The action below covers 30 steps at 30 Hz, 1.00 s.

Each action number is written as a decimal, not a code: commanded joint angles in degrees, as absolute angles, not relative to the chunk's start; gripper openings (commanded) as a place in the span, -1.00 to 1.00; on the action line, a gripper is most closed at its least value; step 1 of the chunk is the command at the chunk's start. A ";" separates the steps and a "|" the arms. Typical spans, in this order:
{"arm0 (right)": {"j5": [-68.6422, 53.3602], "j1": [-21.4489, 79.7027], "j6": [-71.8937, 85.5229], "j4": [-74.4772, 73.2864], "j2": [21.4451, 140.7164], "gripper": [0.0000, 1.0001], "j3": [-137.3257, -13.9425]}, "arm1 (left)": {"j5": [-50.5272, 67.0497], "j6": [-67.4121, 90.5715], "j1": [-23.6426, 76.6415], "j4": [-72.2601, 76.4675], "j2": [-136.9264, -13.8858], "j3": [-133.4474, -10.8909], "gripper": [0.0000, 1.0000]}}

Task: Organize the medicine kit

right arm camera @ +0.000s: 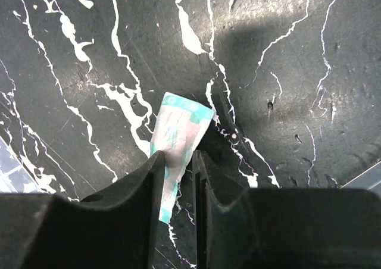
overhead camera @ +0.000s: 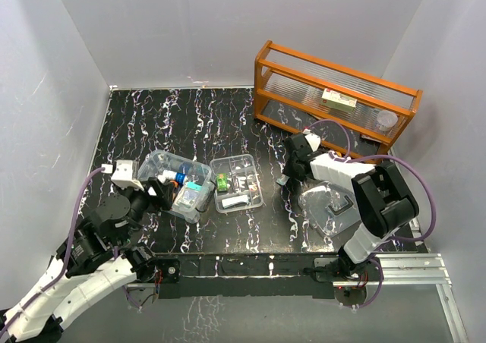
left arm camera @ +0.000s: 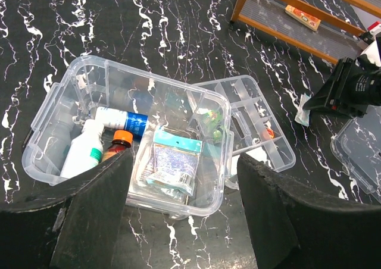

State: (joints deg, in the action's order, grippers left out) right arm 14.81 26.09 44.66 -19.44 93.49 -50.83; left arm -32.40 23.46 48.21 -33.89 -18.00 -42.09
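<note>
Top external view first: the medicine kit sits open at the front left of the black marbled table. Its divided tray is out and lies touching the box's right side. Its lid is well apart, front right, under the right arm.

So this is mid-job by my reading. The box is partly packed, but the tray is not yet seated and the lid is off.

Count inside the box: one white bottle, one brown bottle with an orange cap, one blue-and-white tube and one flat packet. Several small items sit in the tray's compartments, among them a green packet and a white pack.

One stray remains: a white-and-teal sachet flat on the table between tray and lid. The right gripper is down over it, fingers a narrow slot apart and straddling it. A dark sliver shows beside it, so it is not clamped. The left gripper hangs above the box, jaws wide apart, holding nothing.

Behind stands one orange rack, no part of the kit.
</note>
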 commanded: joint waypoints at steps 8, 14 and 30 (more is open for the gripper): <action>15.68 25.78 44.33 -18.24 94.56 -1.00 -52.50 | -31.49 22.78 48.33 -31.76 -21.72 -42.93 0.42; 12.83 25.84 41.10 -17.29 90.36 -1.00 -52.11 | -29.87 23.21 48.34 -30.99 -23.38 -42.74 0.43; -11.17 26.67 13.79 -8.31 73.68 -1.00 -48.29 | -29.71 23.79 48.34 -31.10 -27.47 -49.14 0.47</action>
